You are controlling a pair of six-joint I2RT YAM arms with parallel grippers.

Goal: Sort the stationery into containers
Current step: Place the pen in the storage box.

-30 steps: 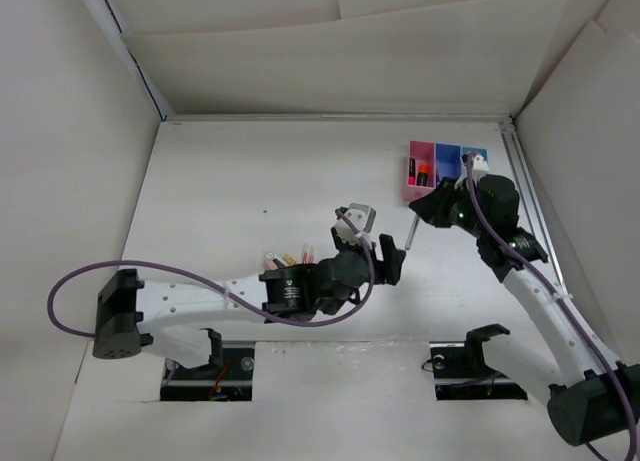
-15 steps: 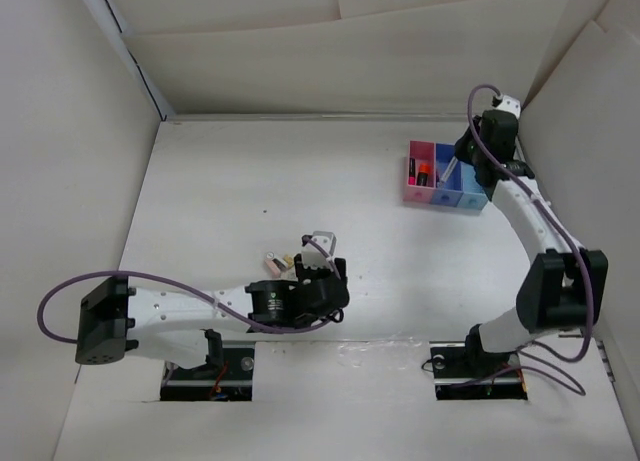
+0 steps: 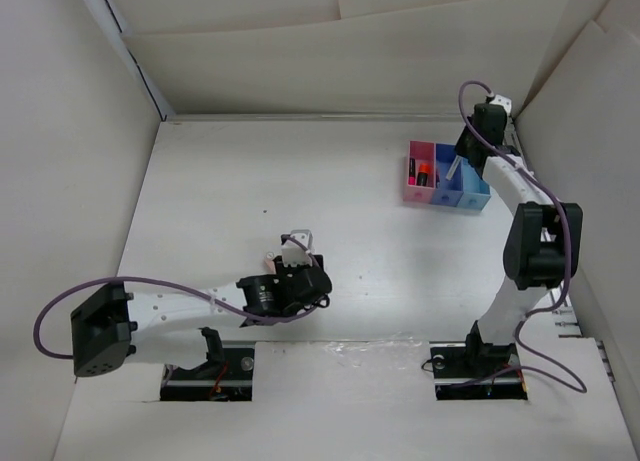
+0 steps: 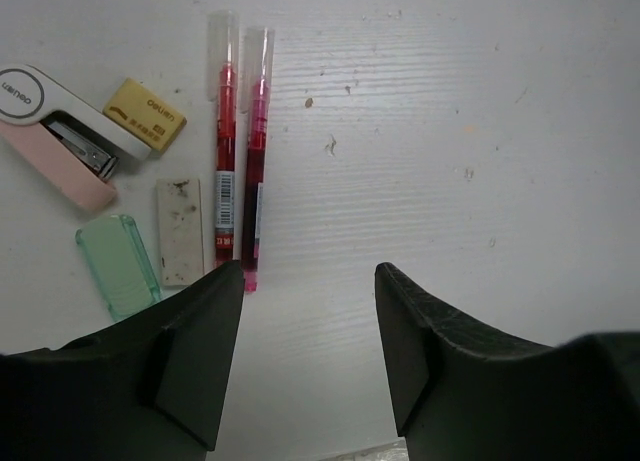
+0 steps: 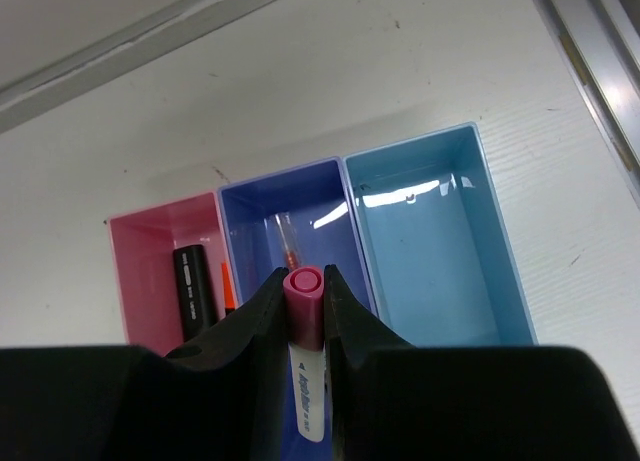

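My right gripper is shut on a highlighter with a magenta cap and a white body. It holds it upright over the darker blue bin, which holds a thin pen. The pink bin holds a black highlighter and an orange-capped one. The light blue bin is on the right. My left gripper is open above bare table, just right of two red pens. Yellow, beige and green erasers lie left of them.
A pink and white stapler lies by the erasers. In the top view the bins stand at the far right near a metal rail, and the left gripper is by the pile. Cardboard walls enclose the table.
My right arm has swung from mid-table to the far right and carried the highlighter over the bins. My left arm has drawn back left toward the pile of pens and erasers.
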